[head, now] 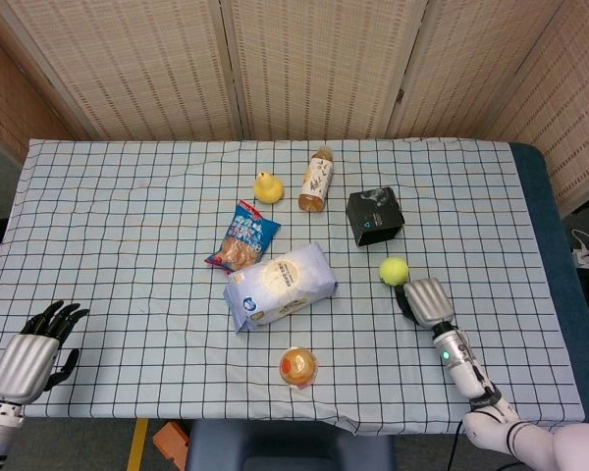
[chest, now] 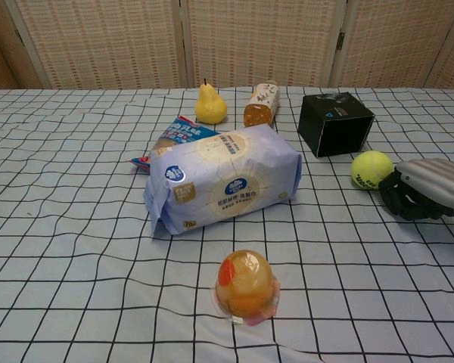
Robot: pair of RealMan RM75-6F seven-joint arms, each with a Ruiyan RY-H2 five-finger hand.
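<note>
My right robot hand lies low on the desk, which is covered with a pale checked cloth. Its silver back faces up and its dark fingers are curled under, toward the yellow-green fuzzy tennis ball. The ball sits on the cloth just ahead of those fingers and slightly to my left. From the chest view it is right at the fingertips, but I cannot tell whether they touch it. Nothing is held inside the curl.

Just beyond the ball, farther from my right robot hand, stands a small black cardboard box. Well to the left of that hand lies a large white-and-lavender soft pack of tissues. A blue and red crinkled snack bag rests against the pack's far side. Nearer to me than the pack, and left of my right robot hand, sits a clear plastic cup of orange fruit jelly. At the far side, beyond the snack bag, a yellow pear stands upright. Beside it is a plastic bottle of amber tea with a pale label.

My left robot hand rests at the near left edge of the desk, well apart from everything. Its dark fingers are spread, and it grips nothing.
</note>
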